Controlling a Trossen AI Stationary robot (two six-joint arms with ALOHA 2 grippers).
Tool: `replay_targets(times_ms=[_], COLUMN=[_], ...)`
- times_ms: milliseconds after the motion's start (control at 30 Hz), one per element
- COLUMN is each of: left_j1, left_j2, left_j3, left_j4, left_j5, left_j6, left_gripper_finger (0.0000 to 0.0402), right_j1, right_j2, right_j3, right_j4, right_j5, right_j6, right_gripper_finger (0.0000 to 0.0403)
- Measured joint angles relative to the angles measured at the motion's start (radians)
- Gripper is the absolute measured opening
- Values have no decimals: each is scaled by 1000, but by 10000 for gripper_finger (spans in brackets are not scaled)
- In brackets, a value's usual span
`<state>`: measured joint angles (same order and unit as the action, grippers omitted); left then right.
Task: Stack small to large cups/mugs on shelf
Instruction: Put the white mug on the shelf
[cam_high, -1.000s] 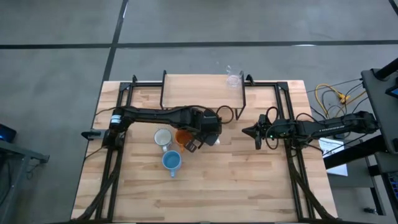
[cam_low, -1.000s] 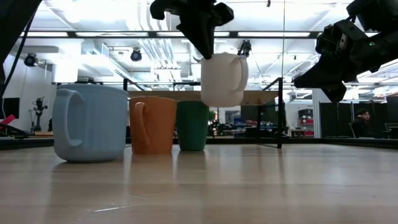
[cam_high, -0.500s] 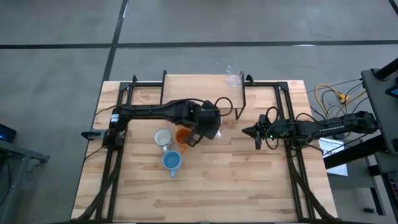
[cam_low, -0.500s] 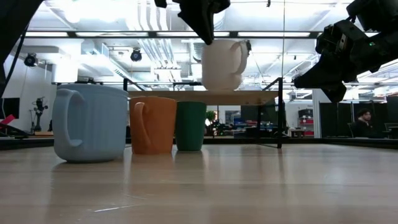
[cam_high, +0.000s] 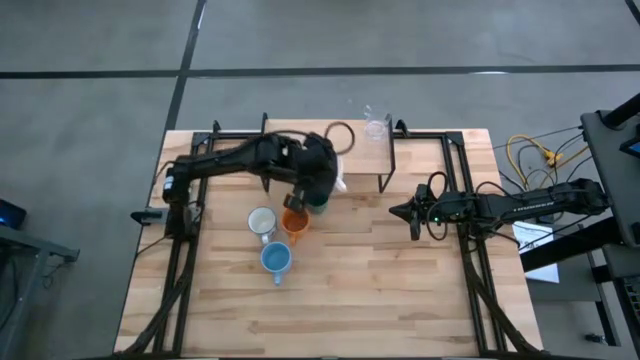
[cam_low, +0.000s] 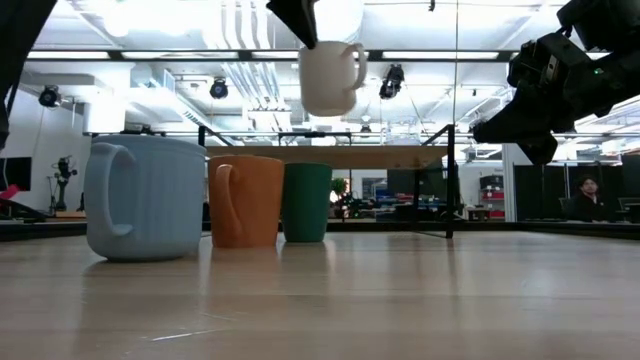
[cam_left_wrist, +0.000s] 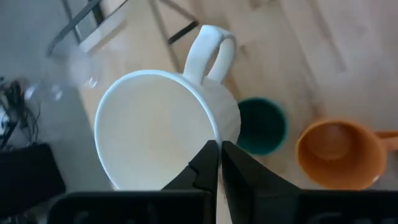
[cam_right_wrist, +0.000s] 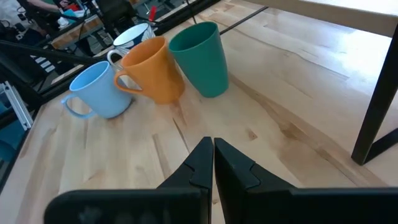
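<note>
White mug (cam_low: 330, 76), pinched at its rim by the left gripper (cam_left_wrist: 219, 163), hangs above the shelf (cam_low: 400, 156), needing careful lowering.

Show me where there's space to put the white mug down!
The shelf top is mostly bare; only the clear glass stands at its back right corner. The table is bare in front of the light blue mug and between the mugs and the right claw. It's crowded where the orange mug, dark green cup and patterned mug bunch together.

Left pincer (cam_high: 322, 190) with white mug (cam_high: 338, 184) beside shelf (cam_high: 300, 140).
</note>
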<state>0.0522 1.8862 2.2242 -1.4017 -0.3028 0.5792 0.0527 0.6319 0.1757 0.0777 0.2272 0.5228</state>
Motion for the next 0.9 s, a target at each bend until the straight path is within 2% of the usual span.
replay_targets(times_ms=[367,900], left_j1=[112,277], left_j2=[-35,-36], left_j3=[-5,-5], left_j4=[-122,-127], left_j5=[20,41], left_j6=[-2,2], left_gripper_finger=[0,0], right_j1=[1,1], right_j2=[11,11], right_j3=[0,0], right_j4=[2,2], right_j5=[-3,-2], right_j6=[1,1], right_gripper_finger=[8,8])
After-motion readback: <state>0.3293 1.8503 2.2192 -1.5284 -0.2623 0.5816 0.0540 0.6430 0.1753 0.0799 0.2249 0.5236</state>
